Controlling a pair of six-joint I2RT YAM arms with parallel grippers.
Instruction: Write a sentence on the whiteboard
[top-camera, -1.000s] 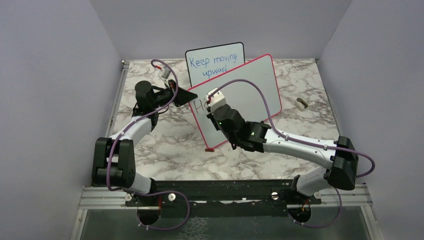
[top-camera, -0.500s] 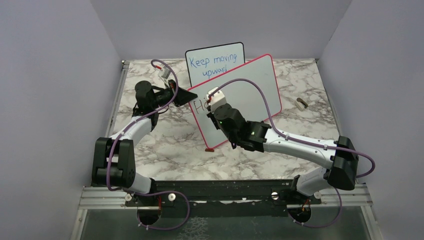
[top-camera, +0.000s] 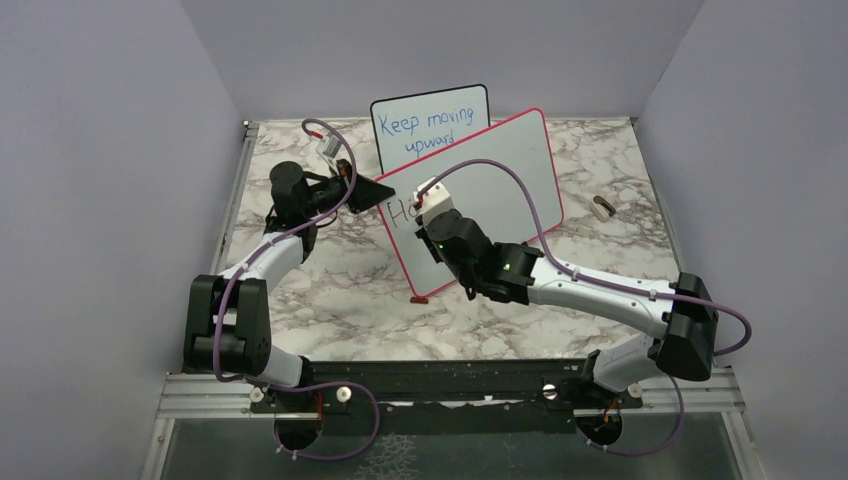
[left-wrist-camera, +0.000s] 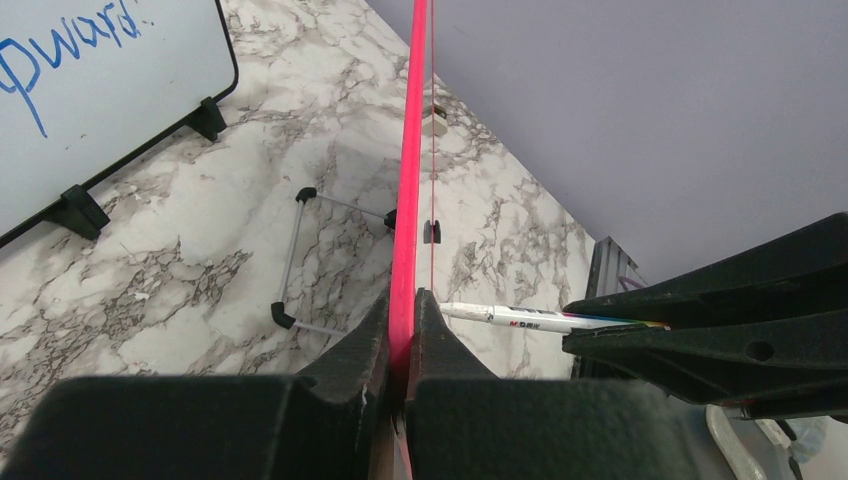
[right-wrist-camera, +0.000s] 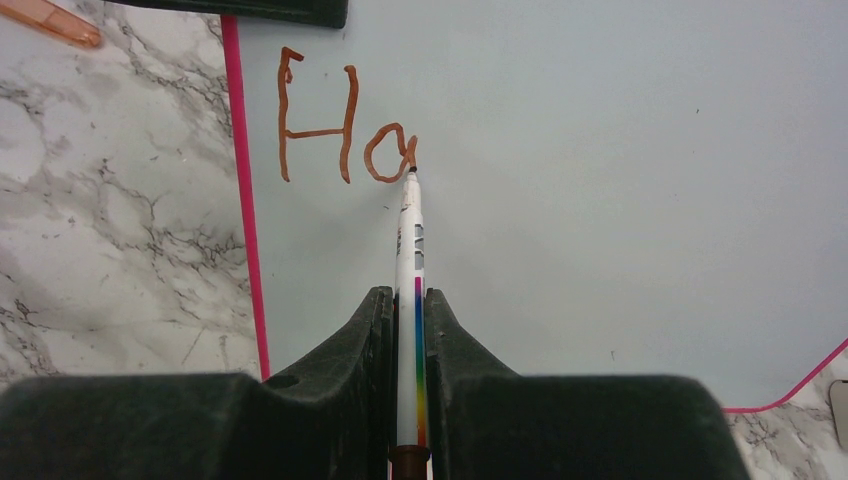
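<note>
Top external view: a white marble desk (top-camera: 330, 290) with grey veins carries everything, and both arms reach in from 6 o'clock.
Left fingers (top-camera: 372, 190): pressed together on the 9 o'clock edge of the whiteboard (top-camera: 500, 170), a large rectangular white board with a pink-red frame and rounded corners. In the left wrist view the frame runs straight up between the two black fingers (left-wrist-camera: 428, 325).
Whiteboard position: at the desk's centre, standing tilted, with its long sides running from about 8 o'clock toward 2 o'clock.
Wire stand (left-wrist-camera: 300, 250): thin grey wire with black tips, lying on the desk behind the board, seen in the left wrist view.
Sentence (right-wrist-camera: 345, 125): brownish-red handwritten letters "Ha", at 11 o'clock on the board face in the right wrist view, just beside the frame.
Right fingers (right-wrist-camera: 380, 315): pinching a white marker (right-wrist-camera: 410, 240) with a rainbow stripe; its tip touches the board at the right side of the "a".
Black-framed board (top-camera: 430, 125): smaller and white, with blue writing "Keep moving upward". It stands at 12 o'clock behind the whiteboard, which covers its lower edge.
Small beige object (top-camera: 603, 207): on the desk at 3 o'clock, well apart from the whiteboard and too small to identify.
</note>
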